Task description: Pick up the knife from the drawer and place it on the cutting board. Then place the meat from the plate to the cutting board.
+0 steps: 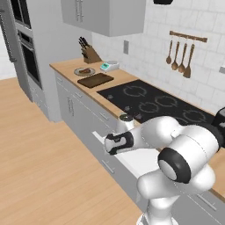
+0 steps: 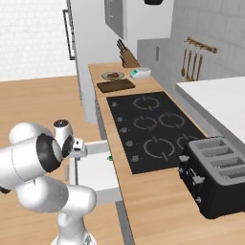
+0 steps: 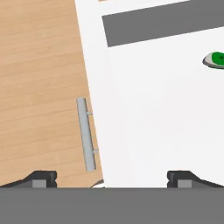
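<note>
I had the tool (image 3: 111,177) hanging over the pulled-out drawer (image 3: 166,113), jaws spread wide and released, nothing between them; the two dark fingertips (image 3: 41,178) stood far apart at the bottom of the hand view, one over the wood floor (image 3: 39,78), the other over the drawer's white bottom. The drawer's grey bar handle (image 3: 86,133) ran along its front panel, just toward nine o'clock from the middle of that view. At about two o'clock there, I saw the knife (image 3: 215,60) by its green handle, lying in the drawer at the frame's edge, its blade not visible. In the right base view the same green speck (image 2: 109,157) sat at the drawer's side nearest the tabletop (image 2: 158,201), well apart from the arm's wrist.

Far along the tabletop, past the black cooktop (image 1: 154,103), the cutting board (image 1: 95,80) lay flat and bare. Just beside it, toward eleven o'clock in the left base view, stood the plate (image 1: 84,71) with the meat (image 1: 85,70) on it. A knife block (image 1: 90,53) stood behind them and a toaster (image 2: 217,179) sat at the near end.
</note>
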Tool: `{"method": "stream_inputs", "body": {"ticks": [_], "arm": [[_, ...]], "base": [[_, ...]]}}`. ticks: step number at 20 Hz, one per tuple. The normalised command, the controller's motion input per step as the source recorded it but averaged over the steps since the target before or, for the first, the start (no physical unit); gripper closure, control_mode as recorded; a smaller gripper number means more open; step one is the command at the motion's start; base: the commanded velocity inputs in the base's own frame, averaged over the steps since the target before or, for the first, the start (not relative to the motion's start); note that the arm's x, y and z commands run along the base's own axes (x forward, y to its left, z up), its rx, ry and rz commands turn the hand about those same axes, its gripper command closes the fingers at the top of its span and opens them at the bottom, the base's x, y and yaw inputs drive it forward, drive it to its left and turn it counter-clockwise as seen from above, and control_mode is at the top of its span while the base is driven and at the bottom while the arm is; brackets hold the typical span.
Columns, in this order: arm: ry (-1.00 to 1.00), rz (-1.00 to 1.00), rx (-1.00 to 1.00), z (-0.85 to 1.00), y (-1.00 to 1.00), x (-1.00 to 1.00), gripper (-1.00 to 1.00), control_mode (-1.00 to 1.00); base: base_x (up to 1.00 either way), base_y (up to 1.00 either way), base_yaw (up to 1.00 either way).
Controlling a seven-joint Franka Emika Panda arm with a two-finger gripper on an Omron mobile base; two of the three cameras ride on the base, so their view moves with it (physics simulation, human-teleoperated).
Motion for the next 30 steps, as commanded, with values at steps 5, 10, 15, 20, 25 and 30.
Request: {"method": "stream_inputs", "body": {"ticks": [5, 10, 15, 20, 25, 30], "arm": [[0.0, 0.0, 0.0, -0.3, 0.0, 0.13, -1.0, -1.0], [0.0, 0.0, 0.0, -0.2, 0.0, 0.06, -1.0, -1.0], [0.0, 0.0, 0.0, -0.23, 0.06, 0.0, -1.0, -1.0], [0.02, 0.0, 0.0, -0.31, 0.17, 0.0, -1.0, -1.0], [0.07, 0.0, 0.0, -0.08, 0.52, -0.23, -1.0, -1.0], [0.06, 0.0, 0.0, -0.1, 1.0, -0.68, -1.0, -1.0]], "base": [[0.0, 0.0, 0.0], [0.0, 0.0, 0.0], [0.0, 0.0, 0.0], [0.0, 0.0, 0.0], [0.0, 0.0, 0.0], [0.0, 0.0, 0.0]]}}
